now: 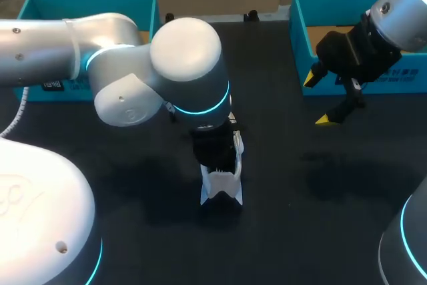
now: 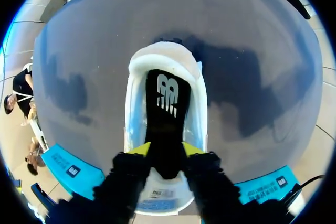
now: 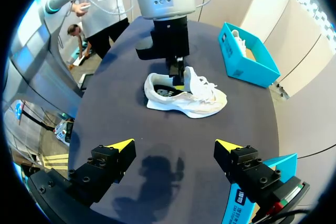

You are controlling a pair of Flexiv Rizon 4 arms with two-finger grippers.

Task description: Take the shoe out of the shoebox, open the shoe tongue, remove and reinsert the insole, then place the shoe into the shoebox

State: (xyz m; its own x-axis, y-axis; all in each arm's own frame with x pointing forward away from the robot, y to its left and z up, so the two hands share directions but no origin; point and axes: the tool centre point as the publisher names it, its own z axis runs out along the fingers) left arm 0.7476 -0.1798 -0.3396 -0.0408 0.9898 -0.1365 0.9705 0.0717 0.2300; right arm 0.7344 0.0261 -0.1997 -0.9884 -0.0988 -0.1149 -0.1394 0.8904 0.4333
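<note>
Shoe (image 1: 221, 188), white, out of both boxes, stands on its sole mid-counter (image 1: 133, 185), laces loose. My left arm comes down onto it from above. Left gripper (image 2: 165, 150) is set into the shoe's opening, yellow tips pressed against the two edges of the black insole (image 2: 167, 108): clenched on the insole. From the fingers the insole runs on along the inside of the shoe toward the rounded heel end. The tongue, label side up, lies under the gripper.

In the right wrist view the shoe (image 3: 202, 100) sits ahead of my right gripper (image 3: 173, 148), well apart, with the left arm's gripper (image 3: 178, 72) standing in it. The right gripper's fingers are spread wide with only bare counter under them: released, holding nothing. It hangs above the counter just beside the right teal box (image 1: 297, 38).

A second teal box (image 1: 40, 1) sits at the counter's far left corner; something white shows inside it (image 3: 247, 61), too small to tell what.
</note>
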